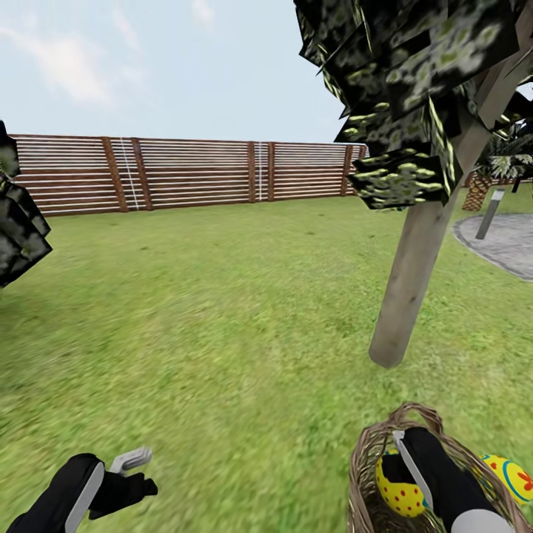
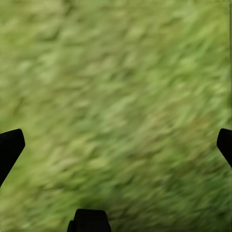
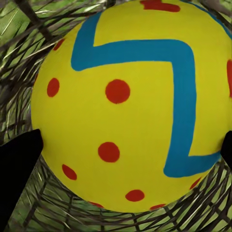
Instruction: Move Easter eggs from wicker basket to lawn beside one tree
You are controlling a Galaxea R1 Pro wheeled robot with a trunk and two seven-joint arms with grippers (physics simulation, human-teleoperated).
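Early stage by my read: right gripper [image 1: 400, 463] is down in the wicker basket [image 1: 366, 459], jaws spread around a yellow egg [image 3: 128, 104] but grip unclear, second egg [image 1: 507, 474] alongside, on the lawn near the tree [image 1: 414, 274]; left gripper [image 1: 132, 460] open, empty over the lawn [image 1: 222, 311].

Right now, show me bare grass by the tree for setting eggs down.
Open lawn spreads from the tree trunk toward the fence; the left gripper hangs over bare grass. Crowded: the wicker basket, holding the right gripper and eggs.
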